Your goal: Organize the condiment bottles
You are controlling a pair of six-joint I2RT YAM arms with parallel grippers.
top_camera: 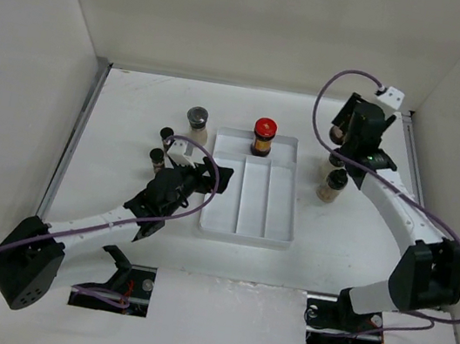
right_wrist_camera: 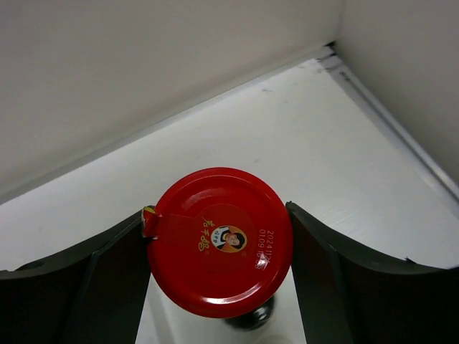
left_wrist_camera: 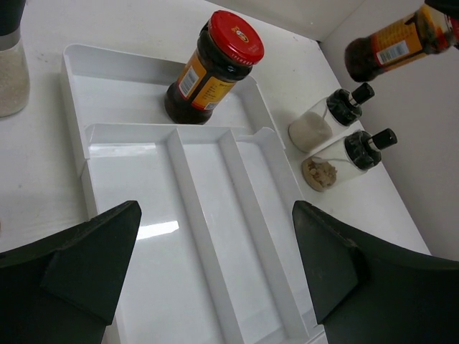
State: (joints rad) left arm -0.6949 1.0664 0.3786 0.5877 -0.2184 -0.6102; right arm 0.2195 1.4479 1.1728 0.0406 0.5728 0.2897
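A red-lidded amber jar (top_camera: 263,136) stands in the far compartment of the white divided tray (top_camera: 278,230); it also shows in the left wrist view (left_wrist_camera: 215,68). My right gripper (right_wrist_camera: 219,244) is shut on the second red-lidded jar (right_wrist_camera: 219,240) and holds it in the air at the far right (left_wrist_camera: 401,43). Two slim black-capped jars (top_camera: 332,185) (left_wrist_camera: 326,122) stand right of the tray. A grey-lidded jar (top_camera: 197,122) and two slim black-capped jars (top_camera: 156,158) stand left of it. My left gripper (top_camera: 216,178) is open and empty over the tray's left edge (left_wrist_camera: 215,265).
White walls close in the table on the left, back and right. The right arm (top_camera: 399,218) reaches along the right side. The tray's three long compartments (left_wrist_camera: 143,236) hold nothing.
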